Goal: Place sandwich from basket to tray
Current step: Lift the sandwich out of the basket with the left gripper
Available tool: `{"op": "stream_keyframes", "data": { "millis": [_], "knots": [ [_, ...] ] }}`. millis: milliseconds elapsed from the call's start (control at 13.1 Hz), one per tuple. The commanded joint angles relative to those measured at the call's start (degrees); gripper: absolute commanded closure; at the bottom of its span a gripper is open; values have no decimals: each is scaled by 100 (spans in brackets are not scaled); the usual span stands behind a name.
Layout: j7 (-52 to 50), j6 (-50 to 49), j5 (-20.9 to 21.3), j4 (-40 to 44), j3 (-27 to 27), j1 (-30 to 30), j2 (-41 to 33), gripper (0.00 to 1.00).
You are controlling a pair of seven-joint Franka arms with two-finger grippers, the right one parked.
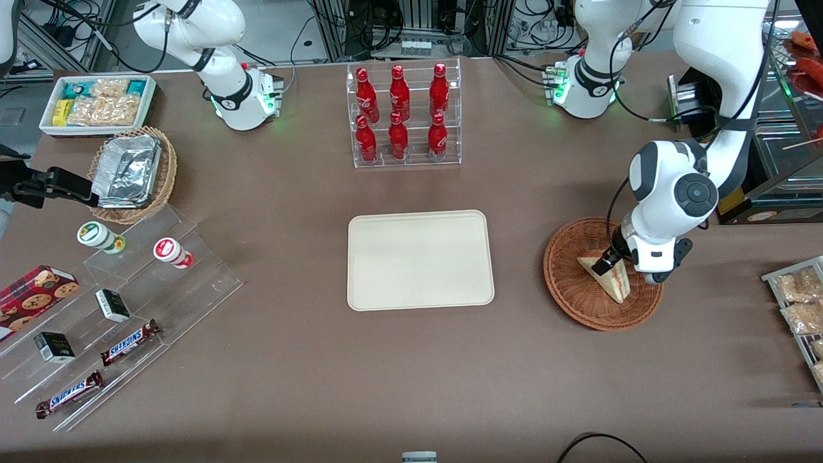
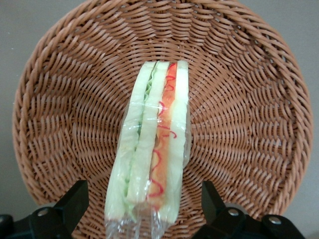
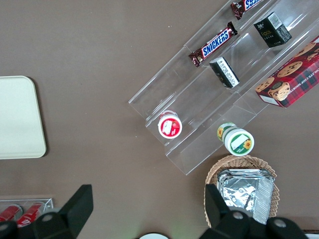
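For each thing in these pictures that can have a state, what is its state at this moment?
sandwich: wrapped, lying in the basket, not lifted.
basket: holds only the sandwich.
tray: nothing on it.
gripper: open, above the basket, one finger on each side of the sandwich.
bottles: upright in their clear rack, capped.

brown table (image 1: 411,386); cabled racks (image 1: 418,26), perhaps equipment, farther off
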Motion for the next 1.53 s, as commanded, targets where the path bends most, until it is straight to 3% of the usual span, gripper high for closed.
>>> {"op": "stream_keyframes", "data": {
  "millis": [0, 76, 153, 229, 763, 1068, 1449],
  "knots": [
    [-68, 210, 46, 24, 20, -13, 160, 1],
    [-67, 210, 55, 24, 20, -13, 161, 17],
    [-59, 167, 55, 16, 29, -13, 143, 64],
    [-15, 149, 55, 7, 29, -13, 117, 100],
    [117, -789, 55, 313, -6, -101, -366, 100],
    [90, -2205, 29, 1586, -67, -767, -157, 100],
    [30, -2409, 28, 2510, -59, -2015, 555, 100]
  ]
}}
